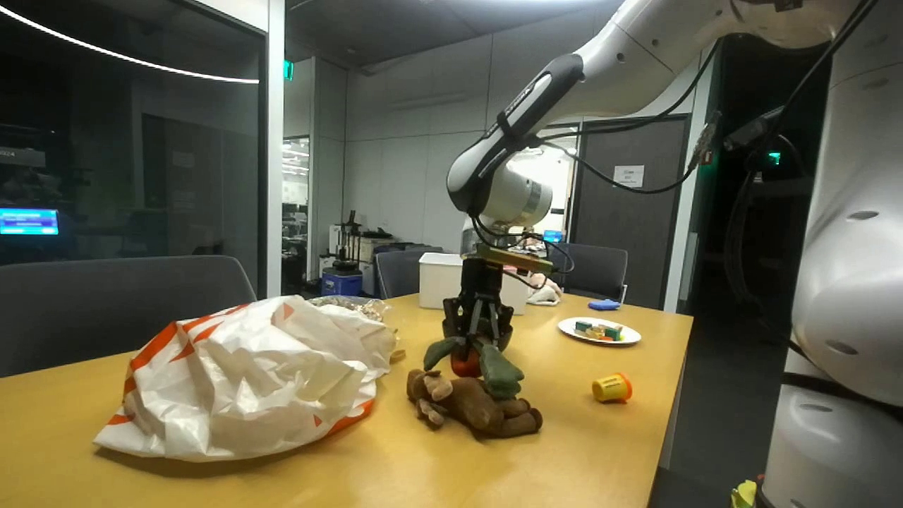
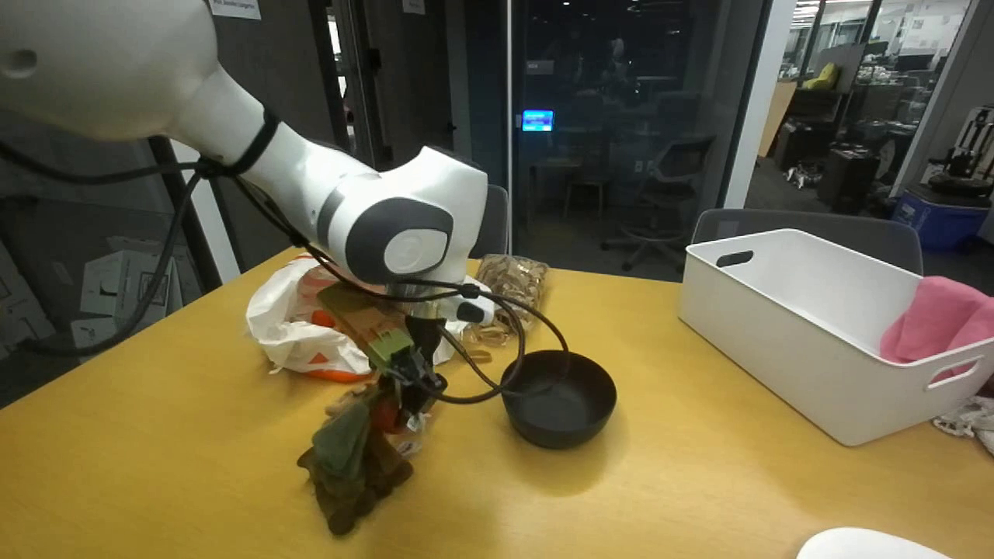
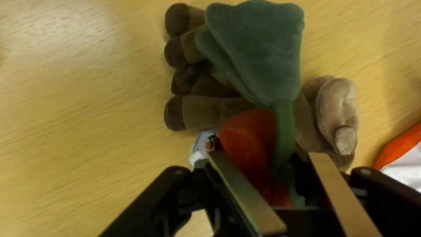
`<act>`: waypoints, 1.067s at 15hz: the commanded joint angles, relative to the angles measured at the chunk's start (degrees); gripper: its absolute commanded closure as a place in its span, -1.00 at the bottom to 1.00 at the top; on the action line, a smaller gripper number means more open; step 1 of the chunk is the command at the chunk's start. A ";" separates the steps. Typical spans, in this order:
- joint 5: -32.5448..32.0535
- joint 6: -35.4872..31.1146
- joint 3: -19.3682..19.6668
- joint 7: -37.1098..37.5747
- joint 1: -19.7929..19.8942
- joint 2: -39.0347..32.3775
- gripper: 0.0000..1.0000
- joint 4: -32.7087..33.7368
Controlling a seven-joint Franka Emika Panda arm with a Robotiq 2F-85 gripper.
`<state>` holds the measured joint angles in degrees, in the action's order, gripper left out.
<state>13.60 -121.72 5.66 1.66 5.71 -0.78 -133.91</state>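
My gripper point(image 3: 265, 154) is shut on a red plush toy point(image 3: 246, 138) with a green stem and drooping green leaves point(image 3: 263, 49). The red body sits between the finger pads. In an exterior view the gripper point(image 1: 477, 344) points down with the red toy point(image 1: 465, 364) at its tips, just above a brown plush animal point(image 1: 480, 408). The brown animal lies on its side on the table, partly under the leaves; it also shows in the wrist view point(image 3: 210, 110). I cannot tell whether the toys touch. A small white printed tag point(image 3: 203, 144) shows beside one finger.
A white and orange plastic bag point(image 1: 261, 381) lies beside the plush toys. A black bowl point(image 2: 555, 435) stands near the gripper. A white bin point(image 2: 776, 365) holds a pink cloth point(image 2: 936, 318). A yellow tub point(image 1: 611, 388) lies near the table edge. A white plate point(image 1: 568, 330) holds small blocks.
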 commanded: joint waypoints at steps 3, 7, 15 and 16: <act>8.20 -9.90 -1.95 -9.30 -1.81 4.73 -0.91 -2.95; 8.20 -10.03 -5.52 -12.28 -5.89 5.02 -1.00 1.93; 9.97 -18.65 -9.57 -21.63 -8.79 -10.29 -1.00 15.78; 11.36 -18.82 -10.42 -22.93 -8.42 -12.10 -1.00 17.21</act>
<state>21.23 -139.01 -3.11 -16.91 -3.66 -6.34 -122.83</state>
